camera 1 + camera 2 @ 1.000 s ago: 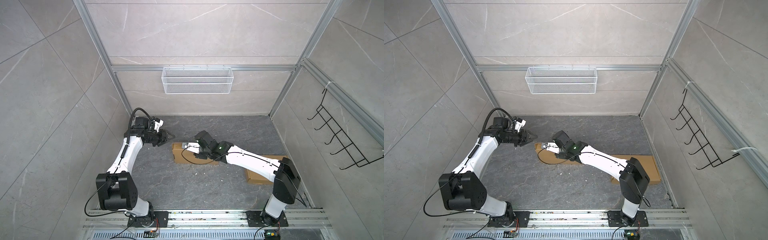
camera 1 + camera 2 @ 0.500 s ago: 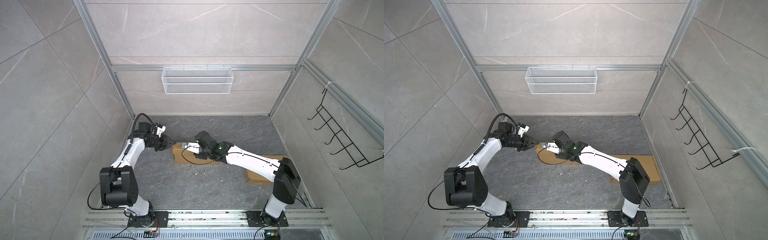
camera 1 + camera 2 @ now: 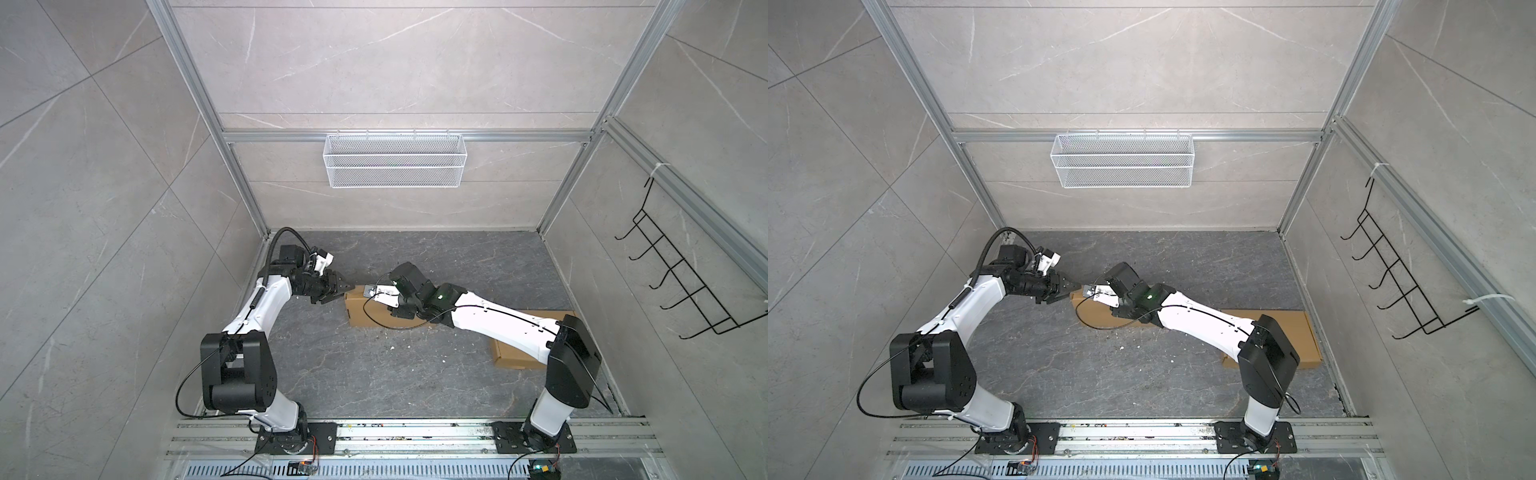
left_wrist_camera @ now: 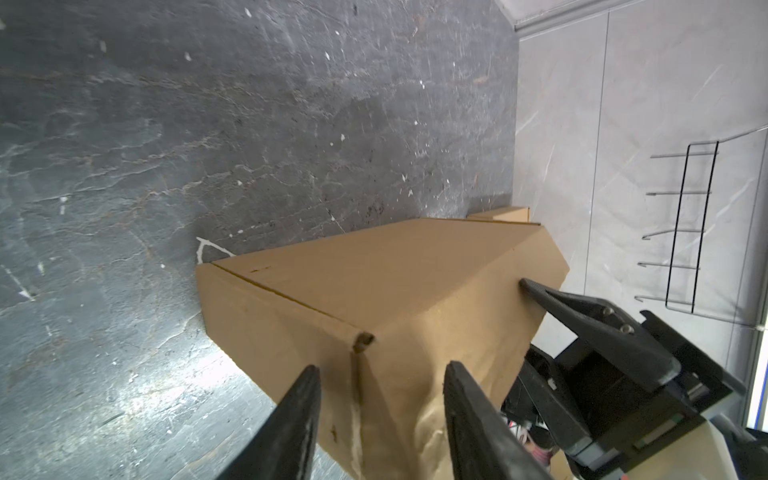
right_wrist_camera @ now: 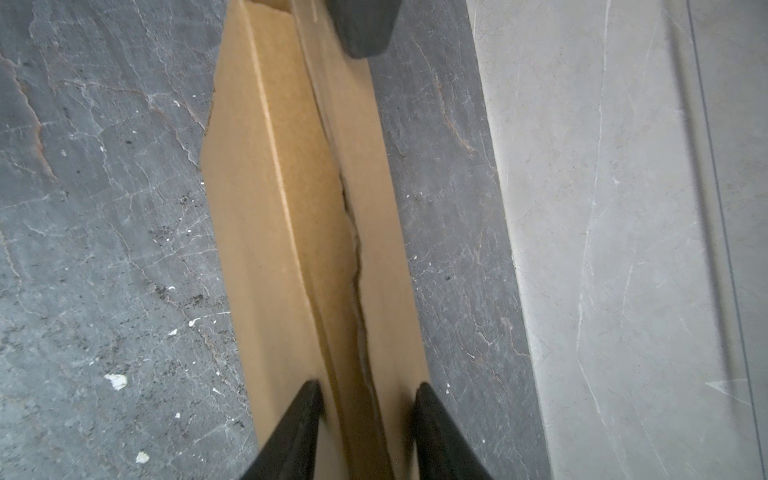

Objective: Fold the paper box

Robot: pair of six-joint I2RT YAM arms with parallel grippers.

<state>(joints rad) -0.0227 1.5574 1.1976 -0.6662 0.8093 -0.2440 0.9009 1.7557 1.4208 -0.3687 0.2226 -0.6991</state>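
The left gripper (image 4: 381, 366) is apart around a corner of the box (image 4: 395, 274), and the right gripper (image 5: 365, 390) is apart over its fold.

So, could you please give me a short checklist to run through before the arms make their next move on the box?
1. End corner of the paper box sits between the open jaws of the left tool: ok.
2. The right tool straddles the top seam: ok.
3. Its grip is firm: cannot tell.
4. Seam closed flush: not ok, ragged gap.
5. The flat cardboard lies apart from both tools: ok.
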